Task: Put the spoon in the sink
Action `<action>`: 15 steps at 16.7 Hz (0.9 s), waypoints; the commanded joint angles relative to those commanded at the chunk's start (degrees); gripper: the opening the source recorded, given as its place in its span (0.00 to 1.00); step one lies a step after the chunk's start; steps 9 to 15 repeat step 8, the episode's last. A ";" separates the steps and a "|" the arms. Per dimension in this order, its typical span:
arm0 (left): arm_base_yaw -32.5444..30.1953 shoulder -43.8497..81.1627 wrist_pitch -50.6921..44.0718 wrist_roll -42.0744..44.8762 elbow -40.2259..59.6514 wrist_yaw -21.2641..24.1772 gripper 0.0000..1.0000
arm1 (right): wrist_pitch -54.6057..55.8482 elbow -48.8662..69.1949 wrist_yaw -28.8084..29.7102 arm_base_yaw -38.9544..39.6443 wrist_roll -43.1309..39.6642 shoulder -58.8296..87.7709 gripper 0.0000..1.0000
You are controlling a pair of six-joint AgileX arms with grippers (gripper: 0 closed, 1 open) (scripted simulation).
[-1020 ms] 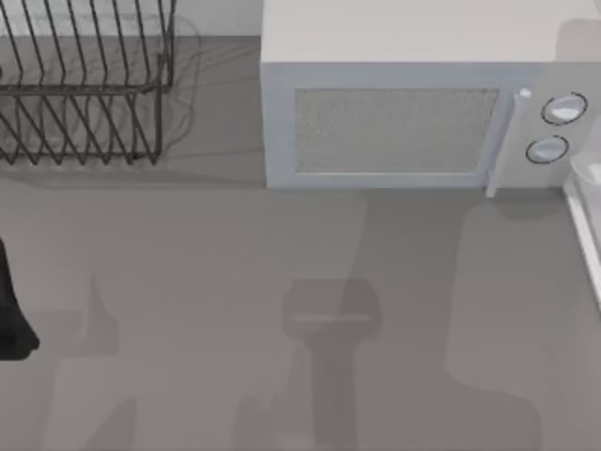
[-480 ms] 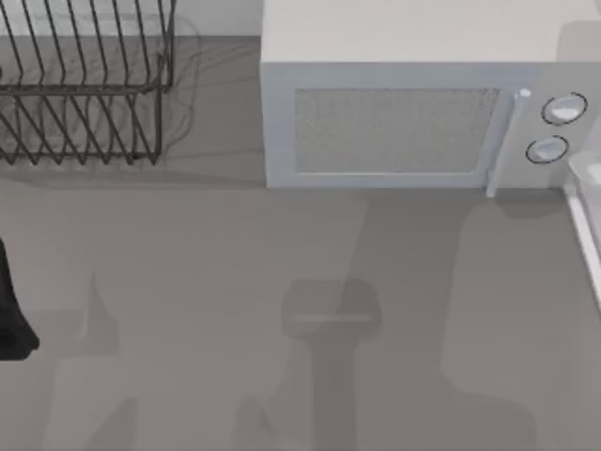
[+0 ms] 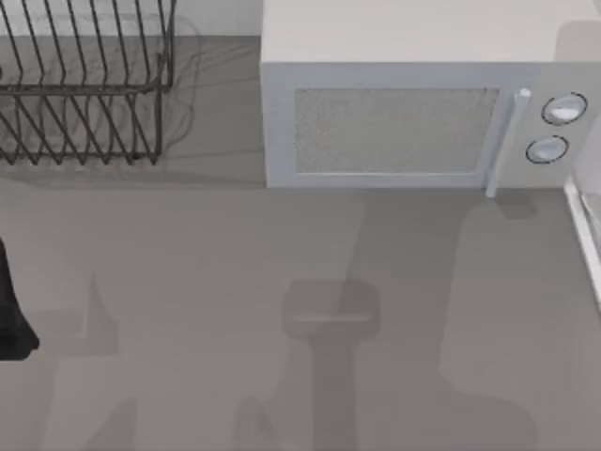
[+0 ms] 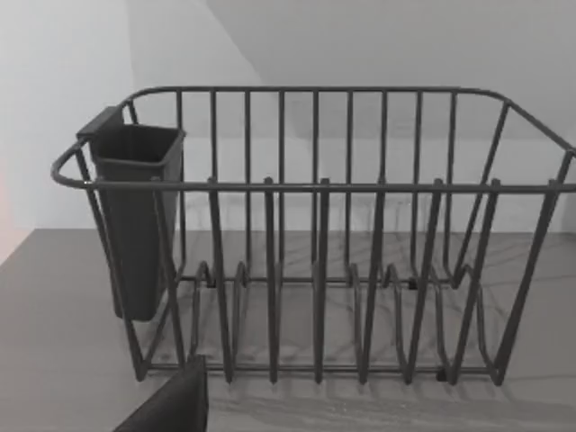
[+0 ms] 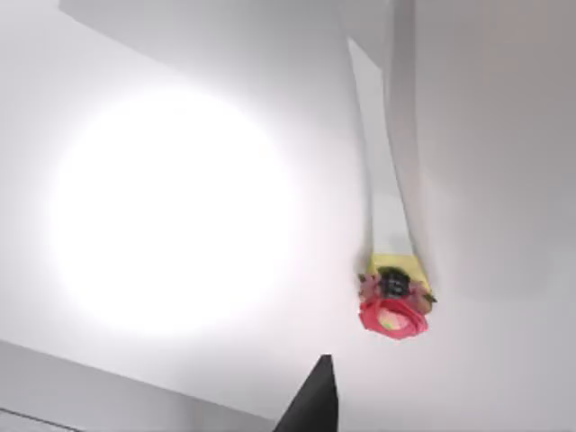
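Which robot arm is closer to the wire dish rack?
Left. The left arm sits at the table's left edge, just in front of the dish rack, which its wrist camera faces. The right arm's camera looks elsewhere.

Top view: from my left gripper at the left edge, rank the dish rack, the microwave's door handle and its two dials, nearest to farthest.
From the left gripper, at the table's left edge:
1. dish rack, back left corner, nearest.
2. door handle, on the right of the microwave's front.
3. dials, right of the handle, farthest; the two are too close to separate.
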 joint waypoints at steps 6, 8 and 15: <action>0.00 0.00 0.00 0.00 0.00 0.00 1.00 | 0.00 0.00 0.00 0.00 0.00 0.00 1.00; 0.00 0.00 0.00 0.00 0.00 0.00 1.00 | 0.00 0.00 0.00 0.00 0.00 0.00 1.00; 0.00 0.00 0.00 0.00 0.00 0.00 1.00 | 0.00 0.00 0.00 0.00 0.00 0.00 1.00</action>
